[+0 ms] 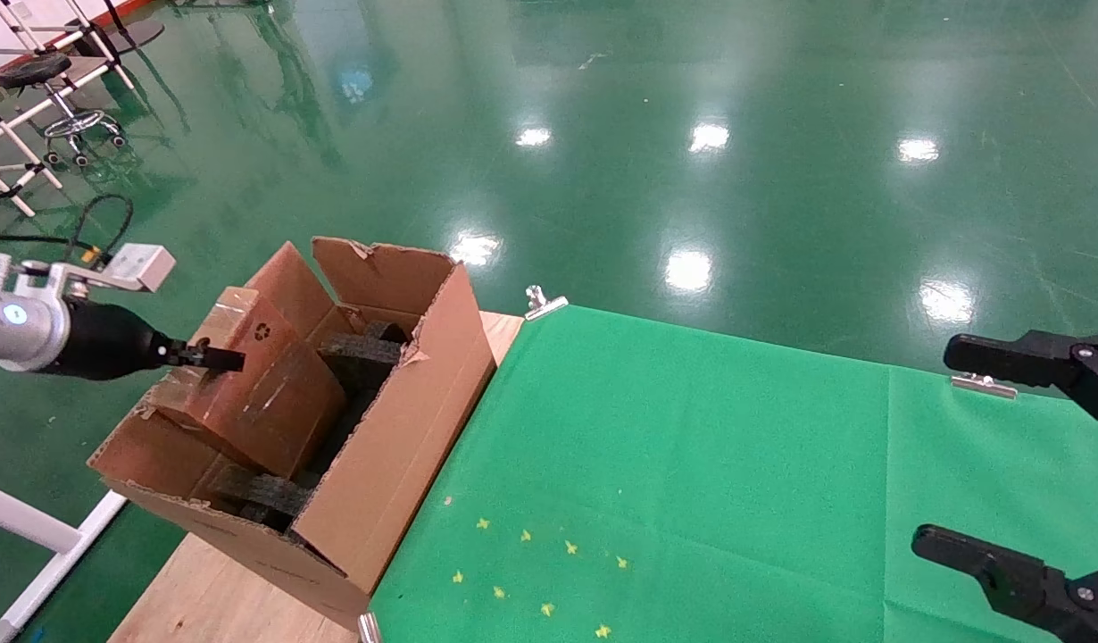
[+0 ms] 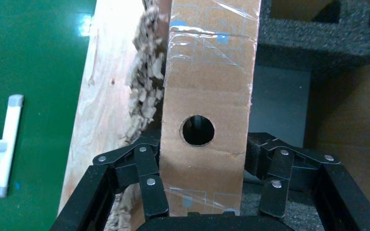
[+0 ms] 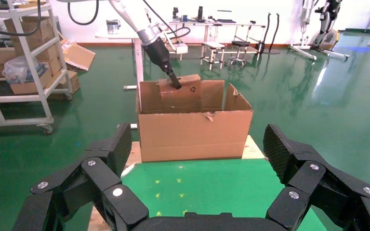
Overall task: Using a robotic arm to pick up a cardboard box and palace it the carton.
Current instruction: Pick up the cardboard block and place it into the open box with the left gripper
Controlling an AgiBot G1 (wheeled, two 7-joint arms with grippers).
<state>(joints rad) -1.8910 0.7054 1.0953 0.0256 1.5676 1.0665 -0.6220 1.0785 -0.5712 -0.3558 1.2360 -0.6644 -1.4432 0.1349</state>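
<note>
L fingers (image 2: pixel 154 192) are closed on the box (image 2: pixel 207 101), one on each broad face near the end with the round hole, seen in the L wrist view; the box runs straight out from the palm between them. L gripper (image 1: pixel 212 357) reaches in from the robot's left and holds the box's upper end; rest of the box hangs tilted down inside the carton (image 1: pixel 406 429), lower end among the foam blocks (image 1: pixel 361 353), recycling mark up.

Step, as I read it: the place phase, box already within the carton walls but not let go. Can't tell if its lower end rests on foam or hangs just above.

Next move prob. needs: lower a bit more till the box is borne by foam or floor, then part the fingers, then pull back up and out w/o snagging the ragged flap beside the L finger.

R gripper (image 1: pixel 1018 464) parked off to the right over the green cloth (image 1: pixel 692 464), fingers wide, holding nothing, well apart from the carton.
</note>
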